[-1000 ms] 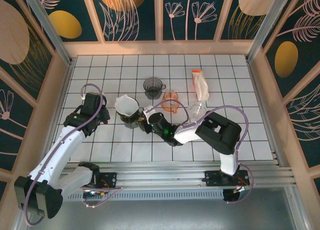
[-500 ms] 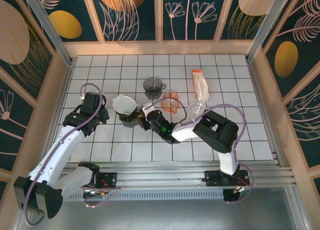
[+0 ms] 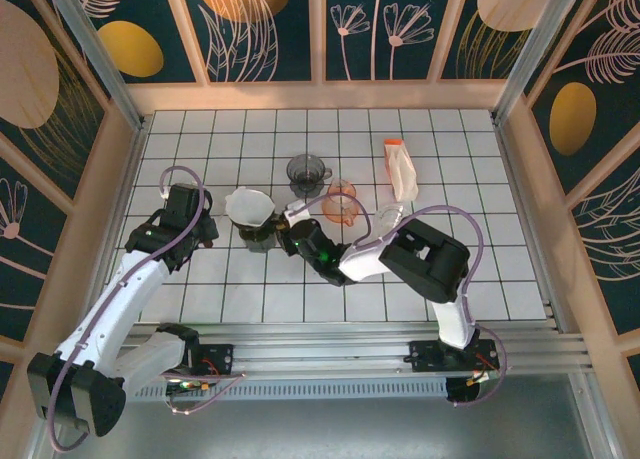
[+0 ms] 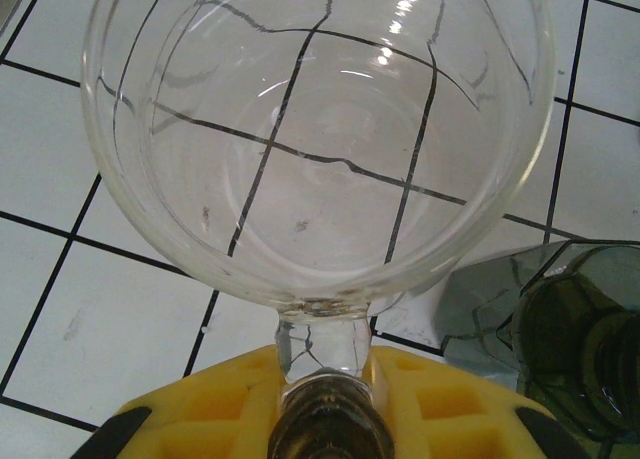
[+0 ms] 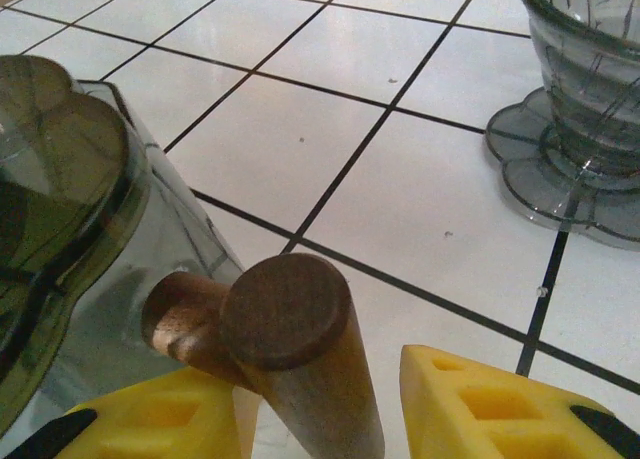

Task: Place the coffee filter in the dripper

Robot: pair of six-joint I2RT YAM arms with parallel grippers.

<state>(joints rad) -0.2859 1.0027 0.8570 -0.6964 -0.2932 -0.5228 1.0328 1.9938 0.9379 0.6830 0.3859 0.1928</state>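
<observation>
My left gripper is shut on the stem of a clear glass cone. The cone is held tilted over the tiles, and I see no paper inside it. Just right of it stands a dark smoked dripper with a wooden handle. My right gripper is open around that handle. The left pad touches the handle and a gap remains at the right pad. I cannot make out a coffee filter for certain.
A grey dripper stands behind, and an orange one to its right. A clear cup and a white pack with an orange top lie further right. Wooden walls ring the tiled table.
The left gripper has held the glass cone still. The right gripper has slid left and back along the table to the dark dripper's handle.
</observation>
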